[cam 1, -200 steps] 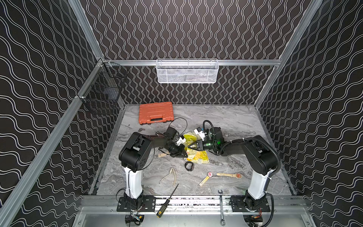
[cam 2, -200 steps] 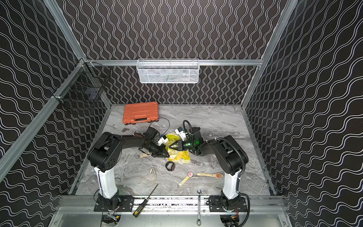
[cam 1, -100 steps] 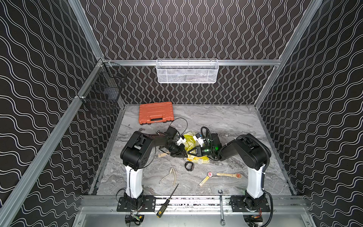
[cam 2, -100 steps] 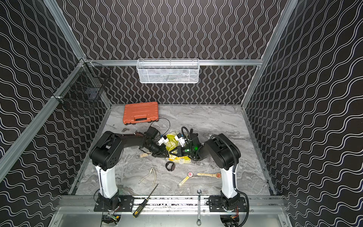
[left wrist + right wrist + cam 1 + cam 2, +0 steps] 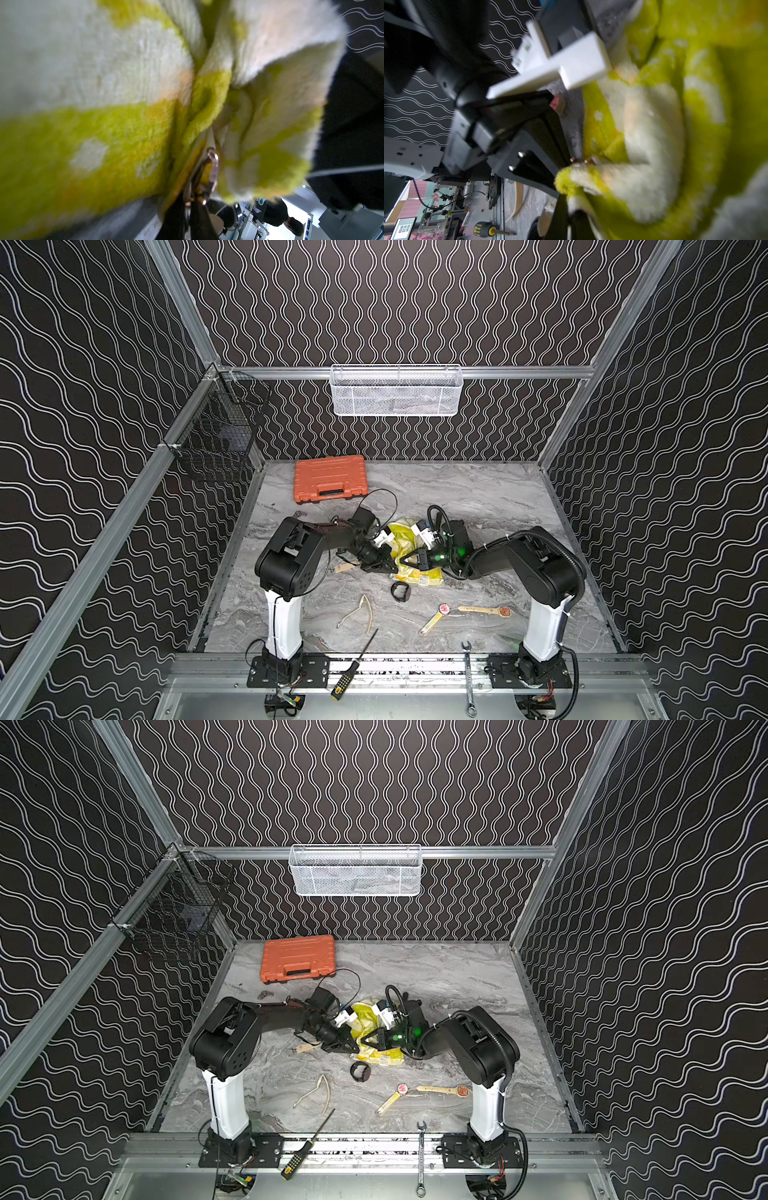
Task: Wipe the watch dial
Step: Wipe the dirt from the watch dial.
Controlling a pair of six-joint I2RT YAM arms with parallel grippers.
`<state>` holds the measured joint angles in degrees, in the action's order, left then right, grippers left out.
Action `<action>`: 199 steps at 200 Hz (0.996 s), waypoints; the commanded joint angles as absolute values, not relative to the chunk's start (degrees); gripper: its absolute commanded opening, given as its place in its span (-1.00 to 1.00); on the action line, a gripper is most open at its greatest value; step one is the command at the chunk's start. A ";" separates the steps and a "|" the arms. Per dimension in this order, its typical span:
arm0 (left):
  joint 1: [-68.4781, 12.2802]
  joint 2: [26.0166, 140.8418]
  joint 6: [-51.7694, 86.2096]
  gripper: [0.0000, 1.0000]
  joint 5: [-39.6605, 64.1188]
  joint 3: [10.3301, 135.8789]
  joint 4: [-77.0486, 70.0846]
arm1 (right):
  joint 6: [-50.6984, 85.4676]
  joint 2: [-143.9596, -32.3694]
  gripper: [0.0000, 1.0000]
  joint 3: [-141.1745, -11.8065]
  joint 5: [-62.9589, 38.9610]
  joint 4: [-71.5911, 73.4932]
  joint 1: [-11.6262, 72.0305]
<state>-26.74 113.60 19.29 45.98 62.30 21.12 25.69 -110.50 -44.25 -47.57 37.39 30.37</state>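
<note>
A watch with a rose-gold case [image 5: 210, 169] is pinched at its lugs in my shut left gripper [image 5: 192, 204], the dial edge-on to that camera. A yellow and white fluffy cloth [image 5: 116, 133] is folded around the case and hides the dial. My right gripper [image 5: 569, 209] is shut on a fold of this cloth [image 5: 639, 172], tip to tip with the left fingers [image 5: 542, 164]. In both top views the left gripper [image 5: 388, 566] [image 5: 353, 1048] and right gripper [image 5: 406, 562] [image 5: 366, 1042] meet over the cloth [image 5: 422, 577] [image 5: 386, 1058] at mid table.
A black smartwatch [image 5: 401, 592], a bent beige watch strap and two beige-strapped watches [image 5: 444, 609] [image 5: 503, 611] lie in front of the arms. An orange case [image 5: 330, 478] sits at the back left. A screwdriver [image 5: 353, 668] and wrench [image 5: 468, 676] rest on the front rail.
The right arm's elbow swung in toward the centre, then back out, its gripper sliding with the cloth against the left gripper. The left arm barely moved.
</note>
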 commanded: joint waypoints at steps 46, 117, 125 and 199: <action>-26.97 113.07 18.02 -0.96 36.01 61.93 25.83 | 29.19 -115.99 -1.00 -45.54 -46.37 41.33 31.53; -26.94 113.53 18.07 -0.96 37.17 60.78 25.28 | 27.21 -116.60 -1.00 -36.98 -33.95 34.40 29.38; -26.98 113.31 17.95 -0.96 37.05 60.66 25.31 | 26.06 -116.15 -1.00 -37.34 -33.13 32.15 29.23; -26.97 112.68 17.24 -0.97 37.00 61.02 26.80 | 25.43 -103.68 -1.00 -41.48 -44.14 29.53 30.45</action>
